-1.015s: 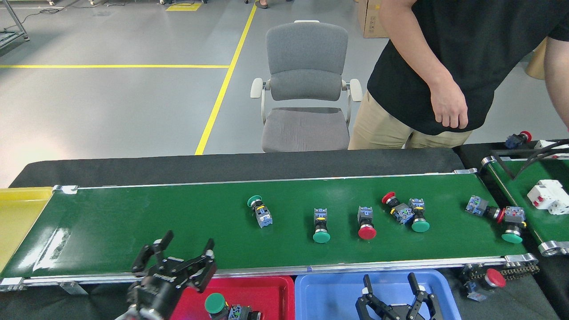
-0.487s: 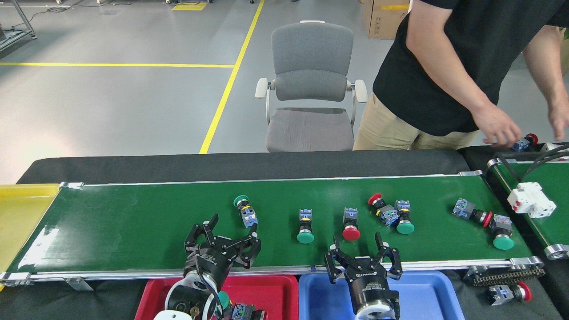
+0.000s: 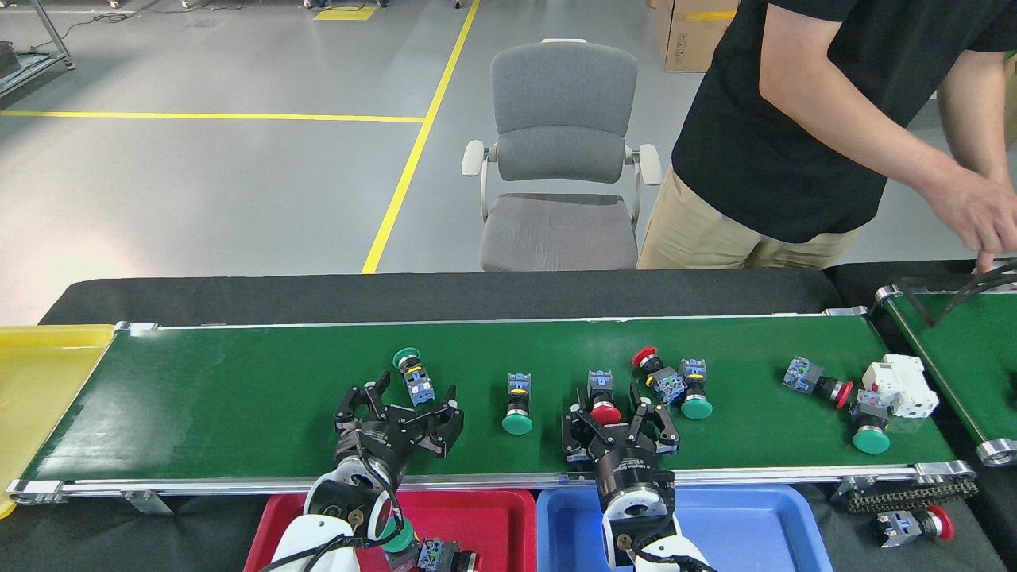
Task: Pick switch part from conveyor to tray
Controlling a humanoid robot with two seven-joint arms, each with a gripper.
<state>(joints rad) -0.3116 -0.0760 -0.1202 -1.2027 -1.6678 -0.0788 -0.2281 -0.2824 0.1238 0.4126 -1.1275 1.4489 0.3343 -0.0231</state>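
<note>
The conveyor (image 3: 238, 397) carries several switch parts. A green-capped switch part (image 3: 413, 375) lies just beyond the fingertips of my left gripper (image 3: 417, 391), which is open low over the belt. My right gripper (image 3: 608, 409) is open too, its fingers on either side of a red-capped switch part (image 3: 602, 399). Between the two grippers lies another green-capped part (image 3: 516, 407). The red tray (image 3: 485, 516) sits below the belt's near rail with a green-capped part (image 3: 404, 540) in it, partly hidden by my left arm.
More switch parts lie to the right (image 3: 671, 383), (image 3: 814, 381), (image 3: 870, 425), beside a white block (image 3: 902, 385). A blue tray (image 3: 755, 528), a yellow bin (image 3: 40, 381) and a second belt (image 3: 969, 357) flank the conveyor. A person's hand (image 3: 981, 218) reaches over the far right.
Both grippers have moved forward over the belt; the right one now straddles the red-capped part. The parts have drifted left, and the white block has come onto the conveyor.
</note>
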